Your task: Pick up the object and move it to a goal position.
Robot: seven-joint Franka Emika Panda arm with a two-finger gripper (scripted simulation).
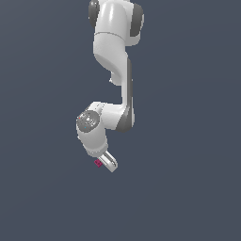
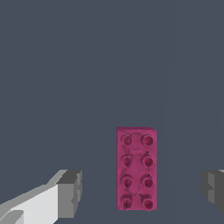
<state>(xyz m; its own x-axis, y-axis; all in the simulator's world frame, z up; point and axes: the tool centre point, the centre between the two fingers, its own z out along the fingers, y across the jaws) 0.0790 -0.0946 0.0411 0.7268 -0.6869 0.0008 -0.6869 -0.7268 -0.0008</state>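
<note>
The object is a small magenta-pink studded brick (image 2: 136,168) lying flat on the dark grey floor. In the wrist view it sits between my two fingertips, with a clear gap on each side. One grey pad (image 2: 70,192) stands apart from one long side of it and the other pad (image 2: 213,190) is further off on the opposite side. My gripper (image 2: 142,192) is open and holds nothing. In the exterior view the brick (image 1: 98,163) shows as a tiny pink spot right beside the low end of the gripper (image 1: 108,162), on the exterior view's left of it.
The white arm (image 1: 113,70) reaches down from the upper part of the exterior view. A plain dark grey surface (image 1: 188,188) lies all around. No other objects show.
</note>
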